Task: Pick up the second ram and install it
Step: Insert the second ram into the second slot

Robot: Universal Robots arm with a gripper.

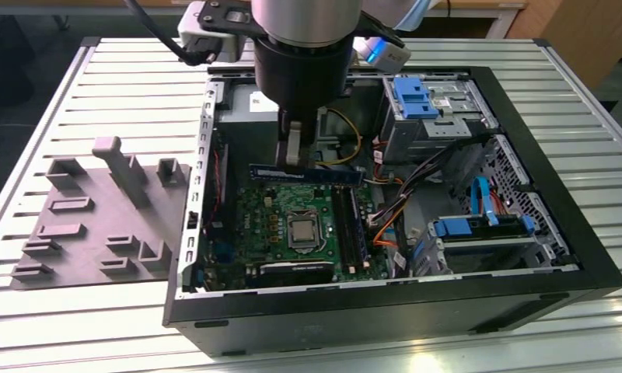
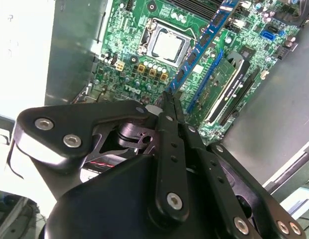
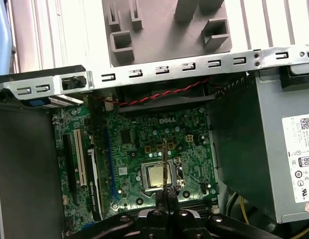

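In the exterior view my gripper (image 1: 293,161) reaches down into the open computer case (image 1: 560,233) and is shut on the second ram (image 1: 326,176). This slim blue-green stick hangs level above the green motherboard (image 1: 274,214), over its far edge. The second wrist view shows the closed fingertips (image 2: 168,98) clamping the middle of the ram (image 2: 202,45), which stretches away past the processor socket (image 2: 167,46). Beside it, a green card (image 2: 225,84) sits in an expansion slot. Edge-on in the first wrist view, the ram (image 3: 165,159) is a thin line over the socket, rising from my gripper (image 3: 167,193).
A grey moulded tray (image 1: 93,225) with raised blocks lies on the slatted table at the exterior view's left of the case. Inside the case are a power supply (image 3: 274,149), blue drive brackets (image 1: 415,97), and orange and red cables (image 1: 389,225) near the memory slots (image 1: 347,229).
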